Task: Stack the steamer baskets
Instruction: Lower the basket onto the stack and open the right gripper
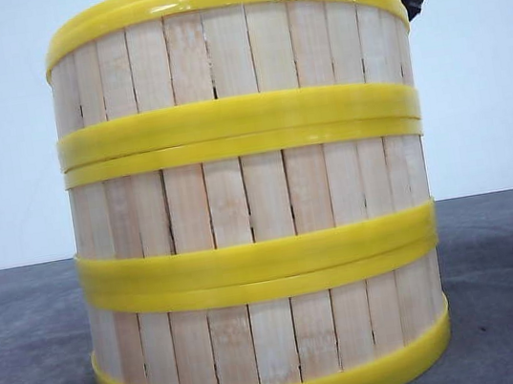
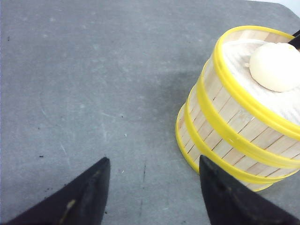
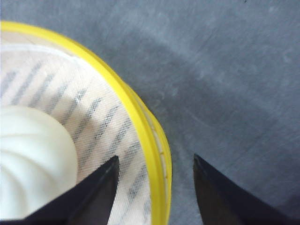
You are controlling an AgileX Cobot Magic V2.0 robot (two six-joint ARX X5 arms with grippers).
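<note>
Grey table (image 2: 93,70); steamer baskets (image 2: 234,122) beside fingers (image 2: 89,197)

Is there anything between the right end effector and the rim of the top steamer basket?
Nothing visible. The right end effector is open, its fingers straddling the yellow plastic rim of the top wooden-slat steamer basket. The white pleated bun sits inside on the liner, beside the inner finger.

No readable txt, no labels, no brand marks, no nos. or signs anywhere
</note>
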